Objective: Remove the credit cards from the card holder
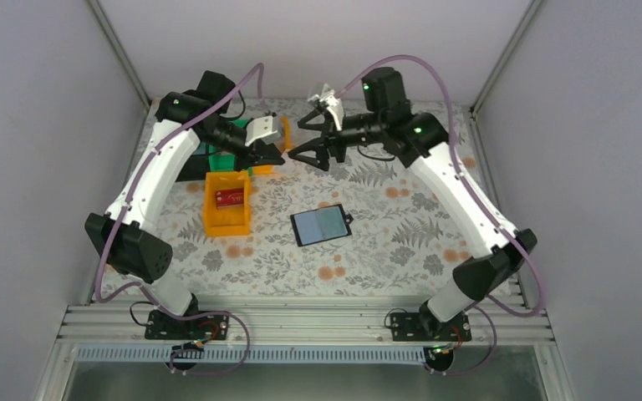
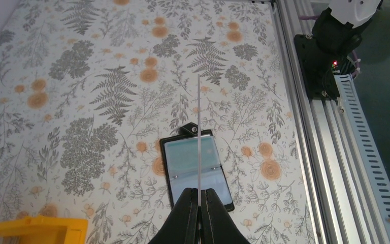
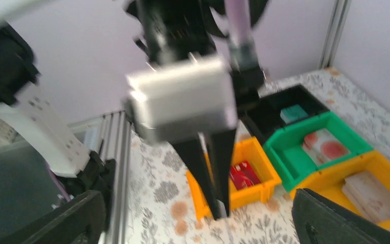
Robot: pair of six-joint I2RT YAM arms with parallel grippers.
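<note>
The card holder [image 1: 322, 225] lies open on the floral table, pale blue-grey inside with a dark border; it also shows in the left wrist view [image 2: 195, 162]. My left gripper [image 2: 199, 190] is raised above it and shut on a thin pale credit card [image 2: 198, 132], seen edge-on. In the top view the left gripper [image 1: 272, 154] hangs by the trays. My right gripper [image 1: 295, 139] is open and empty, raised at the back, facing the left gripper [image 3: 221, 216]. A red card [image 3: 244, 175] lies in an orange tray.
An orange tray [image 1: 213, 219] stands left of the holder. A green tray [image 3: 284, 168] holds a whitish-and-red card [image 3: 325, 147]. A black tray [image 3: 264, 122] holds a teal card [image 3: 292, 113]. A second orange tray [image 3: 335, 178] holds pale cards [image 3: 370, 190]. An aluminium rail [image 2: 330, 152] edges the table.
</note>
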